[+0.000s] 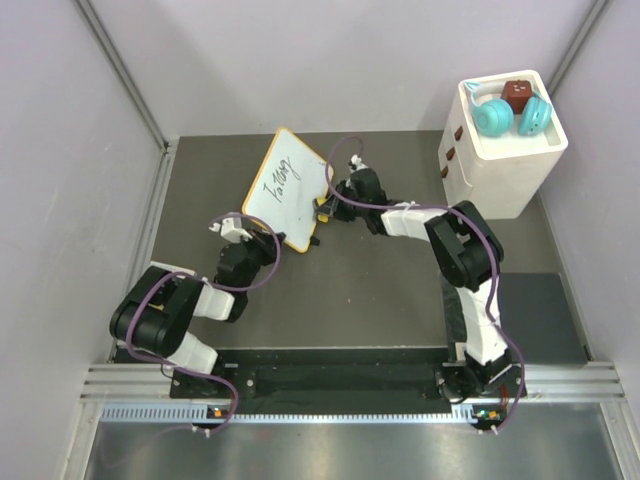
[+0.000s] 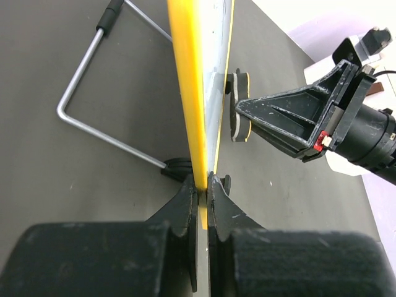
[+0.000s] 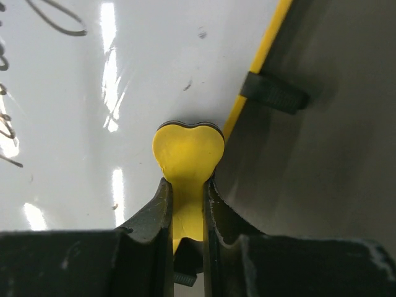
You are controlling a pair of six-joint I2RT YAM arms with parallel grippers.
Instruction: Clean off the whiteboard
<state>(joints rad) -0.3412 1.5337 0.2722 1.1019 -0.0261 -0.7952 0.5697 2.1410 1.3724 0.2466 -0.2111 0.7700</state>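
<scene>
— Jaws on the left?
— Closed tight: the left gripper (image 2: 202, 179) pinches the whiteboard (image 1: 282, 185) by its yellow lower edge. The board stands propped mid-table (image 1: 380, 290), with black handwriting on it.
— And the right?
— The right gripper (image 3: 187, 185) clamps a yellow eraser piece (image 3: 187, 148), held just off the board's white face near its frame.

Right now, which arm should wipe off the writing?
Right. The right gripper holds the yellow bone-shaped piece just off the whiteboard, near the marks; the left gripper is clamped on the frame, steadying it.
</scene>
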